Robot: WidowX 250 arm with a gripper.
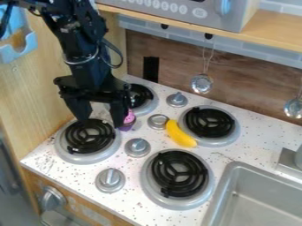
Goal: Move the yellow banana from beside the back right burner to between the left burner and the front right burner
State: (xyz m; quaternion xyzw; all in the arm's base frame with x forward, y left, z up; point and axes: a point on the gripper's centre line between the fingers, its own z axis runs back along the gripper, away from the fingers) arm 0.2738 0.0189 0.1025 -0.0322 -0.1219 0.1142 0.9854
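The grey sink (pixel 231 201) sits nearest me, set into the speckled white stove top (pixel 138 205) by its front edge. Toward the wooden side panel (pixel 35 95), the black gripper (pixel 101 122) hangs low over a coil burner (pixel 88 137), its two fingers spread apart. Just beside one finger is a small pink-and-purple toy (pixel 127 125), inward from the stove top's panel-side edge, among the burners. A yellow banana (pixel 180 135) lies against another burner's rim (pixel 219 142), toward the back edge.

One slanted view, fairly near.
From above, the camera looks down on my gripper (pixel 101 120) and stovetop (pixel 132 170), facing the wooden backsplash (pixel 180 66).
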